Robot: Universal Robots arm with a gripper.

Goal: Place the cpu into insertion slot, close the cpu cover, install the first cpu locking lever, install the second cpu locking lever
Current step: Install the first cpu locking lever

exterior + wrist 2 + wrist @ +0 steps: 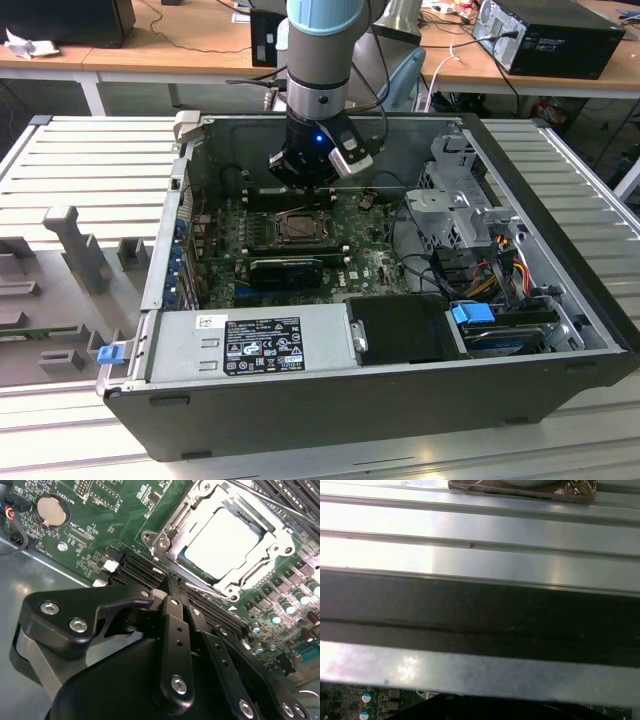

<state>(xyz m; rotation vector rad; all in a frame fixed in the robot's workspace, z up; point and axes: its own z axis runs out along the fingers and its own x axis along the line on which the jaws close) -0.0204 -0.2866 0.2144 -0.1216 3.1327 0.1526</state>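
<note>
Black and jointed, our gripper (pixel 172 587) hangs low over the green motherboard (pixel 120 510), its two fingers pressed flat together with nothing between them, tips beside the insertion slot (pixel 225 540) and just above the long black memory slots (pixel 135 567).

In the second wrist view the cpu (pixel 225 537) already lies in the slot, its pale metal top showing through the square window of the cpu cover (pixel 270 545), which lies down flat around it. A thin wire lever (pixel 210 586) runs along the slot's edge nearest the fingertips; we cannot tell whether it is hooked down. A second wire rod (pixel 280 502) runs along the far edge. We judge the work to be at the locking levers, with the chip placed and the cover closed.

To do this step well, we would keep the fingers clenched as one narrow pusher, meet the lever near its free end, press it down and then sideways under its catch, and stay clear of the capacitors (pixel 282 610) beside the slot.

Outward from the slot, a round coin battery (pixel 51 511) sits well apart on the board. In the exterior view the arm (pixel 320 60) reaches down into the open computer case (pixel 560 200), the gripper (pixel 305 180) just beyond the slot (pixel 298 228). A grey power supply box (pixel 250 345) fills the case's near side.
</note>
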